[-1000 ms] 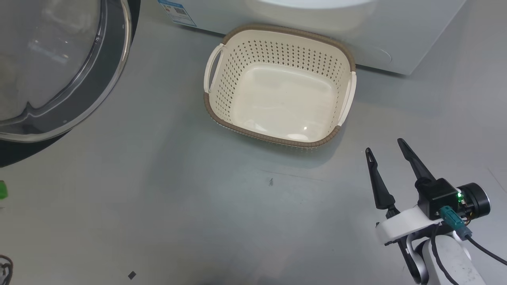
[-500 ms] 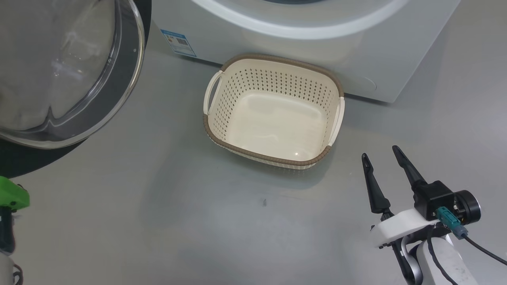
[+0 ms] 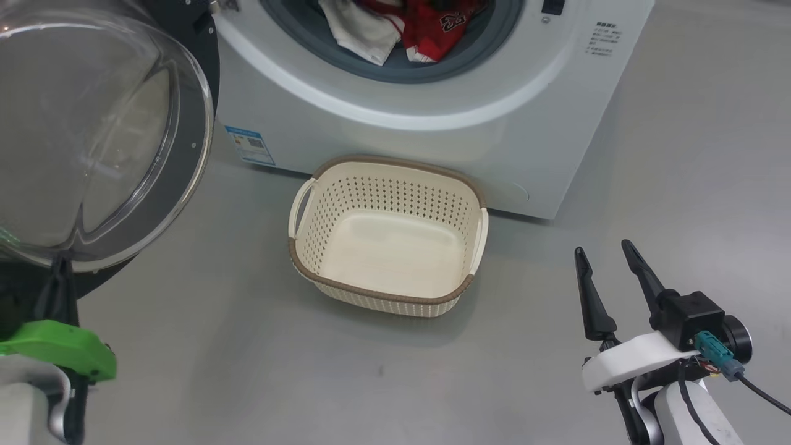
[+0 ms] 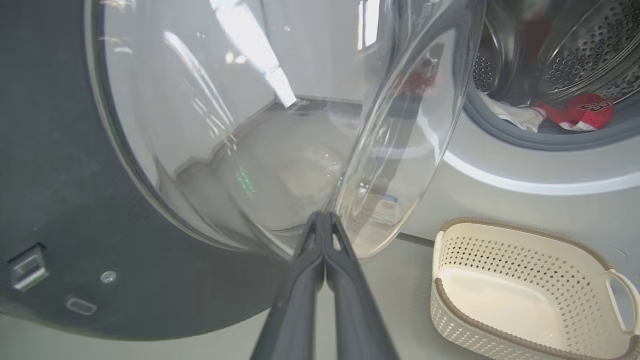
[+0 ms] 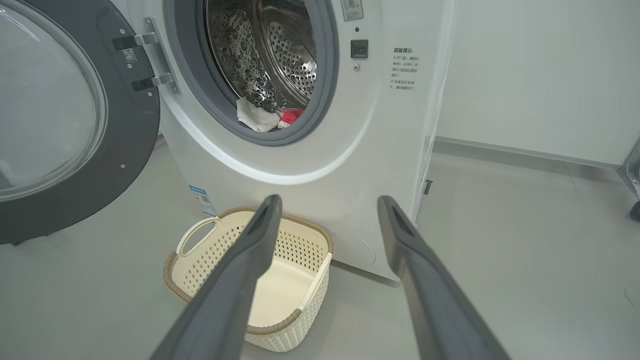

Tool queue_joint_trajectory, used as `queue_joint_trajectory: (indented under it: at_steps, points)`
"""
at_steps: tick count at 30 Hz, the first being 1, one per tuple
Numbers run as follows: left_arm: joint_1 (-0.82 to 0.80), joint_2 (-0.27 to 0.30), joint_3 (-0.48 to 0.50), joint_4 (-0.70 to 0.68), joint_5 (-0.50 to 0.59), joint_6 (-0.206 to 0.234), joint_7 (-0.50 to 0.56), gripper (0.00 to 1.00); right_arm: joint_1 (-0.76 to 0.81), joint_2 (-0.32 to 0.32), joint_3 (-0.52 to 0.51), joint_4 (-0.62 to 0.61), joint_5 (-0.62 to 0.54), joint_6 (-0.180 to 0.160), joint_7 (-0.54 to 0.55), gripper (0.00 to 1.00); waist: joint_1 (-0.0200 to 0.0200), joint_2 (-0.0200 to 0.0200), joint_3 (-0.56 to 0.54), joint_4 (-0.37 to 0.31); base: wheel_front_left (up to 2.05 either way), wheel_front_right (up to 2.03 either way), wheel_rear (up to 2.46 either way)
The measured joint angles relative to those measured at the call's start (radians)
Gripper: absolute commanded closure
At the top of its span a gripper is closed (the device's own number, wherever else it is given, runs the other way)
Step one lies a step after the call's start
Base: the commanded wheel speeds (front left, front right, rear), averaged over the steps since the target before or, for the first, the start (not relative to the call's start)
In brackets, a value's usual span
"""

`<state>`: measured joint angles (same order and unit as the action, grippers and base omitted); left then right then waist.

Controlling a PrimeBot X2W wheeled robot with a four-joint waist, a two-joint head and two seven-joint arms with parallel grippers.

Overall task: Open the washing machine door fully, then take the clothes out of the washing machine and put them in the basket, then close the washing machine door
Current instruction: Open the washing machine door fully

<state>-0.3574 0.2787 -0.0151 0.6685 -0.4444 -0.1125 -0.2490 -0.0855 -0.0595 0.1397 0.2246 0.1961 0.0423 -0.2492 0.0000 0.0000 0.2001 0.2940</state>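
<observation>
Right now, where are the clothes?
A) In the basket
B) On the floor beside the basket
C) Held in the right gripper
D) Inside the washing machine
D: the clothes lie in the open mouth of the washing machine, the basket has nothing in it, and the right gripper stands open with nothing between its fingers.

No txt fully legible. Washing machine front: blue label sticker w/ QR code, approx 7 o'clock from drum, print too small. Printed txt block at 3 o'clock, illegible. Red jersey: dark-outlined lettering, unreadable.
</observation>
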Motion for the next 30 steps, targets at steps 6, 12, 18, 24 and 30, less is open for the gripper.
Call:
queue_joint_trajectory:
  at_steps: [6,12,18,24,30]
  points:
    - [0.089,-0.04,-0.043,-0.06,0.006,-0.008,0.0,1.0,0.03,0.005,-0.007,-0.026,0.016,0.0,0.0,0.0,0.0,0.0,-0.062,-0.06,0.0,0.0,0.0]
    - [0.153,-0.061,-0.06,-0.149,0.018,-0.008,0.0,1.0,0.064,0.009,-0.017,-0.054,0.036,0.0,-0.002,0.0,0.0,0.0,-0.111,-0.131,0.0,0.0,0.0]
    - [0.209,-0.08,-0.072,-0.233,0.037,-0.009,0.0,1.0,0.098,0.012,-0.025,-0.074,0.044,0.0,-0.003,0.0,-0.0001,0.0,-0.151,-0.2,0.0,0.0,0.0]
    - [0.25,-0.1,-0.046,-0.329,0.064,-0.009,-0.002,1.0,0.121,0.013,-0.032,-0.094,0.046,0.0,-0.003,0.0,0.0,0.0,-0.18,-0.259,0.0,0.0,0.0]
    - [0.305,-0.137,-0.047,-0.385,0.068,-0.009,-0.002,1.0,0.143,0.015,-0.047,-0.116,0.05,-0.001,-0.003,0.0,0.0,0.0,-0.196,-0.304,0.0,0.0,0.0]
